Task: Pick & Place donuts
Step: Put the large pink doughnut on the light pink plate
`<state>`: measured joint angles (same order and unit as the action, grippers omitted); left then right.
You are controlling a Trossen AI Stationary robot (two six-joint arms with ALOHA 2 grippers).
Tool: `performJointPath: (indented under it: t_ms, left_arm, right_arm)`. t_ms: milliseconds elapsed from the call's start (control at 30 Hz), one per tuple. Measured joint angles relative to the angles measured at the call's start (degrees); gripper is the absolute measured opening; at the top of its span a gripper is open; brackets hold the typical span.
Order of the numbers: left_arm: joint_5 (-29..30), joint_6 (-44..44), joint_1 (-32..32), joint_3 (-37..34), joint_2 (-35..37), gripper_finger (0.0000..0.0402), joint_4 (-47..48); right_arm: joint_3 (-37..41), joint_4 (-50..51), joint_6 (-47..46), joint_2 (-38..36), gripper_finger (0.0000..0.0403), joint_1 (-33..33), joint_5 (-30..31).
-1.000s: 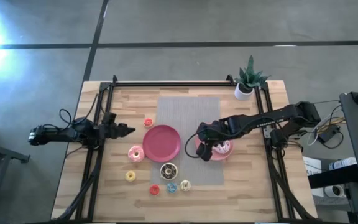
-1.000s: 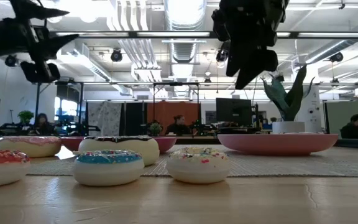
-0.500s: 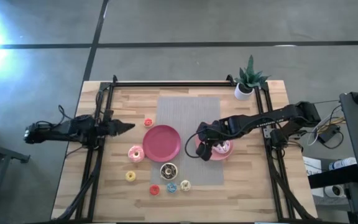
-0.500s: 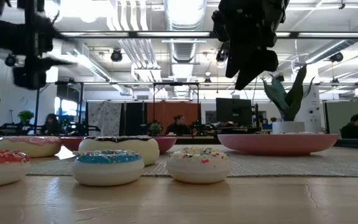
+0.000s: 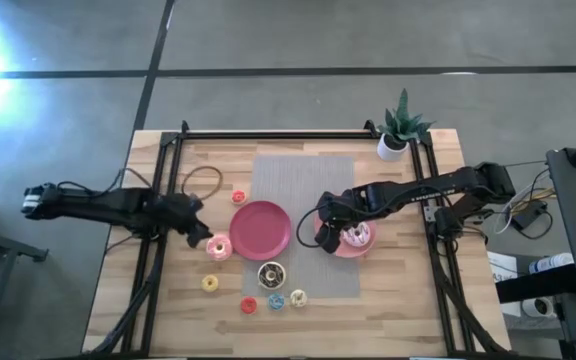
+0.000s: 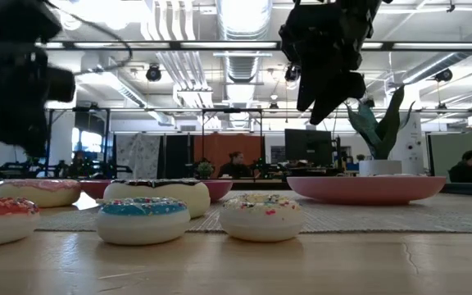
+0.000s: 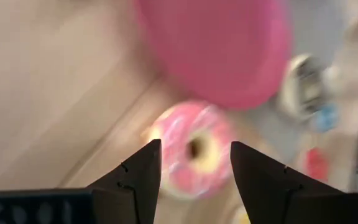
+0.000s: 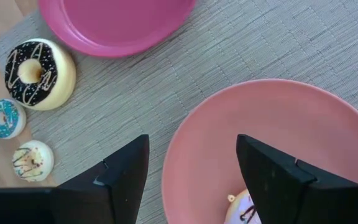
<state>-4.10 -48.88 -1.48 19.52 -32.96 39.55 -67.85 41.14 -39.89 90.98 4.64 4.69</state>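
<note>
In the left wrist view my open left gripper [image 7: 194, 146] points down at the pink donut [image 7: 191, 152], which lies flat on the wood; the fingers stand above it on either side, apart from it. From above, this gripper [image 5: 201, 231] is just left of the donut [image 5: 218, 247]. My right gripper [image 8: 192, 140] is open above the near-left rim of the light pink plate [image 8: 278, 137], where the pale pink-white donut [image 8: 244, 214] lies. The chocolate donut [image 5: 271, 274] sits on the grey mat. Yellow [image 5: 209, 283], red [image 5: 248, 304], blue [image 5: 275, 300] and cream [image 5: 297, 297] tiny donuts lie near the front edge.
A dark pink plate [image 5: 260, 228] sits on the grey mat [image 5: 303, 180] between the two grippers. A small red-orange ring [image 5: 238, 197] lies farther back. A potted plant [image 5: 400, 128] stands at the far right corner.
My left gripper has swung from pointing level toward the table's right to tipping down and moving toward the near edge, ending over the pink donut; its cable has swung out into a loop. The right arm has kept still.
</note>
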Motion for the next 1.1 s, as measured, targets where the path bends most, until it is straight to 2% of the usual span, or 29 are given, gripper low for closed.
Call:
performJointPath:
  t_ms: [133,433,900,1100]
  left_arm:
    - [-2.62,1.20,-0.02,-1.00,-4.60,0.0167,-0.73]
    - [-2.74,1.94,-0.07,-0.90,-10.87,0.0167,-7.75]
    - [-1.24,3.45,-0.07,-0.93,-22.06,0.0167,-8.55]
    - [-0.86,3.87,-0.07,-0.85,-26.67,0.0156,-8.52]
  right_arm:
    - [0.17,-0.01,-0.01,0.00,0.0233,0.02,-0.02]
    - [0.61,-0.04,0.01,0.00,0.0233,0.04,-0.04]
    - [0.85,-0.06,0.02,0.00,0.0233,0.04,-0.03]
    - [0.85,-0.10,-0.01,0.00,0.0233,0.07,2.75]
